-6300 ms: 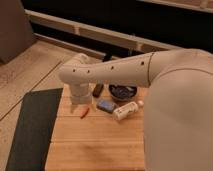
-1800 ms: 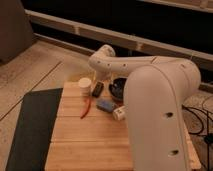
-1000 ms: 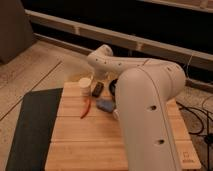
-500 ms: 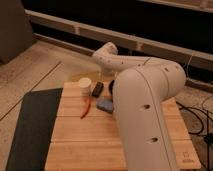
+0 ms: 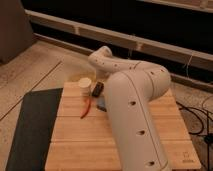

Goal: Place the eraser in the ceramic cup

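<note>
The off-white ceramic cup (image 5: 85, 85) stands upright near the far left of the wooden table (image 5: 75, 142). The eraser (image 5: 97, 89), a small dark block, is just to the right of the cup, close beside it. My white arm (image 5: 130, 100) arches over the table's right half and comes down toward the eraser. The gripper (image 5: 99, 87) is above the table, behind the eraser, and mostly hidden by the arm. It does not hold the eraser.
A flat blue block (image 5: 101, 105) lies just in front of the eraser, partly under the arm. A thin red object (image 5: 85, 108) lies in front of the cup. A dark mat (image 5: 30, 125) lies on the floor left of the table. The arm hides part of the table's right half.
The arm has swung further over the table and now covers the dark bowl and white bottle. The cup, eraser and red object are where they were.
</note>
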Tool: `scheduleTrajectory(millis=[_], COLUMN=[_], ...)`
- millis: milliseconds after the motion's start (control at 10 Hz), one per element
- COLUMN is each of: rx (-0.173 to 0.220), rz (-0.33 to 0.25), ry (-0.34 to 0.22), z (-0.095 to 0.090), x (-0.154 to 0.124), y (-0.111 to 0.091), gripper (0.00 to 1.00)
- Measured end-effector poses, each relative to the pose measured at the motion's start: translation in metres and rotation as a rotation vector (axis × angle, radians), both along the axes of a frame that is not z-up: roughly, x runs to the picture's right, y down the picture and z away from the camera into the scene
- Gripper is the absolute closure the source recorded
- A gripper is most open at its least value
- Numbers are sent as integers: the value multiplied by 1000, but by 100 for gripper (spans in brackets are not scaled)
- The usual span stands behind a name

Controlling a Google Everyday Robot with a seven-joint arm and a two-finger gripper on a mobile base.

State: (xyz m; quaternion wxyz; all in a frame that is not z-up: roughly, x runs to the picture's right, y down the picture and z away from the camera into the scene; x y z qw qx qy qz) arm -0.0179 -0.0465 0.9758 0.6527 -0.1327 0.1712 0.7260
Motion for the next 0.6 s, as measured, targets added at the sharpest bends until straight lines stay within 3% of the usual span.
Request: scheduleTrajectory(millis=[200,600], rx=[-9,-52], rz=[-21,-5], ry=[-29,-94], z=[9,28], x=[-12,-28], y=[2,14], gripper=[35,35])
